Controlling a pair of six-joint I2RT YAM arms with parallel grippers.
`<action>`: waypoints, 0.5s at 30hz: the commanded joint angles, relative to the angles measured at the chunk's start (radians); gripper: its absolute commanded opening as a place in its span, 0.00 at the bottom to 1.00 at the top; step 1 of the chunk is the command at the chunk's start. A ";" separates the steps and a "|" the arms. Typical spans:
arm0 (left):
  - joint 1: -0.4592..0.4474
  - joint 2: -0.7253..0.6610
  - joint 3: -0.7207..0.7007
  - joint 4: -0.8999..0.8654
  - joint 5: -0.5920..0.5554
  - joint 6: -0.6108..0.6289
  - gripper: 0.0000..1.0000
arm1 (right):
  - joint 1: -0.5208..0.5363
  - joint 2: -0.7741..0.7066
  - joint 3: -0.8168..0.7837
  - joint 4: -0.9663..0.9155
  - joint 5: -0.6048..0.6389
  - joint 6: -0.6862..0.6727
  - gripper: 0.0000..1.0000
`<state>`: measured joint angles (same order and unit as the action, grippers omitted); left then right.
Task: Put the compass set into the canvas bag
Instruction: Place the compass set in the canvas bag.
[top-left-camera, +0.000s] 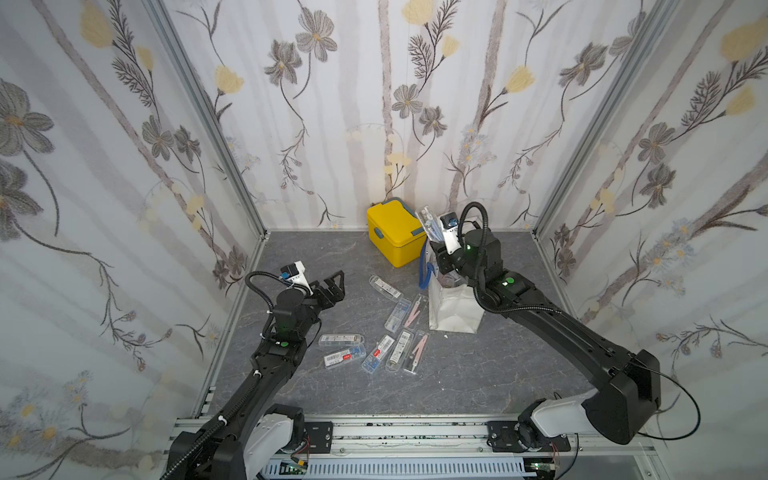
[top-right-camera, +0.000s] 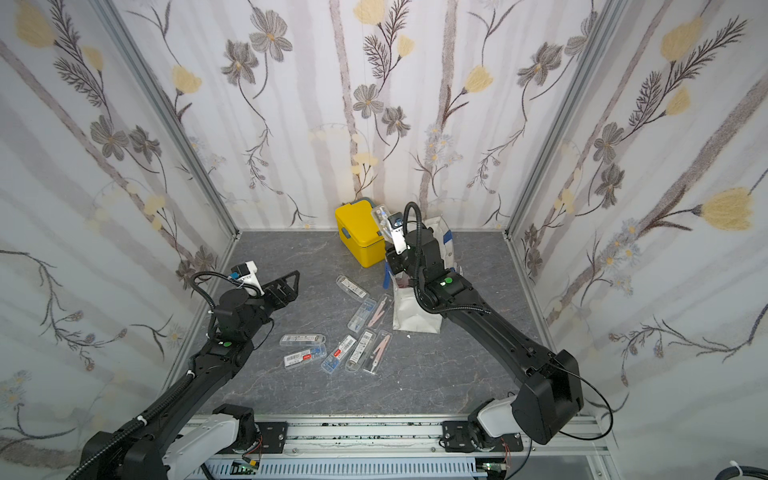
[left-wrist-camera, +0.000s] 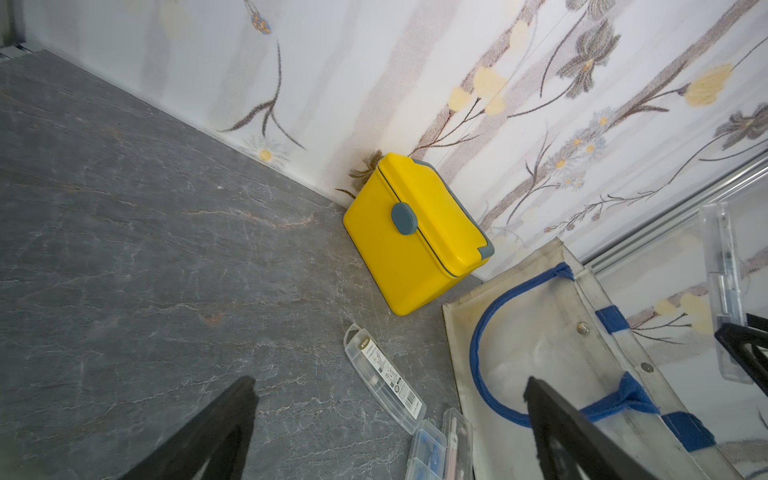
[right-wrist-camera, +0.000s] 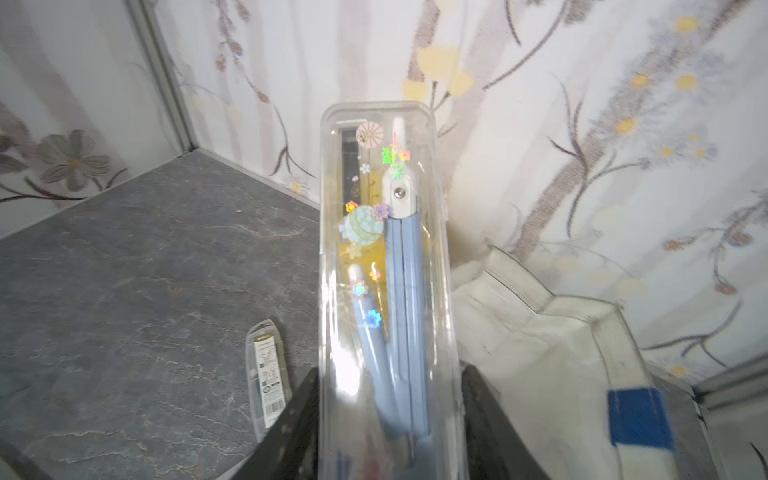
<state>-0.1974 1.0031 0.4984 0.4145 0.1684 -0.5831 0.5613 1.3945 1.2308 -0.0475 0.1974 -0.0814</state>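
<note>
While the right hand (top-left-camera: 438, 245) is clamped on the lower end of the compass set (top-left-camera: 428, 222), both top views show this clear case raised high, between the yellow box (top-left-camera: 395, 237) and the canvas bag (top-left-camera: 453, 309). The arm hides the mouth of the bag, so the case is perhaps not fully over it. A release now could drop the case on the worktop (top-left-camera: 478, 374) or on the box. The left hand (top-left-camera: 332, 286) is spread wide, holds nothing and is well apart from the bag, so nothing steadies the soft fabric.

From the left wrist, the bag leans a little and a blue handle (left-wrist-camera: 478, 353) hangs down its side. A case that comes down at a slant could catch the rim and tip the bag over.

From the right wrist, the fingers (right-wrist-camera: 299, 415) grip only the bottom part of the smooth plastic, and the long part is free above. I judge that the case could swing or slip in the grip during the lowering.
</note>
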 joint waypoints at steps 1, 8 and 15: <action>-0.009 0.032 0.021 0.027 0.070 -0.003 1.00 | -0.060 -0.025 -0.033 -0.024 -0.010 0.071 0.39; -0.041 0.098 0.054 0.028 0.092 0.017 1.00 | -0.203 0.052 -0.031 -0.122 -0.170 0.138 0.39; -0.072 0.136 0.076 0.029 0.083 0.014 1.00 | -0.236 0.234 0.072 -0.199 -0.248 0.146 0.39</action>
<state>-0.2600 1.1294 0.5568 0.4152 0.2470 -0.5758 0.3336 1.5784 1.2682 -0.2218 -0.0048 0.0444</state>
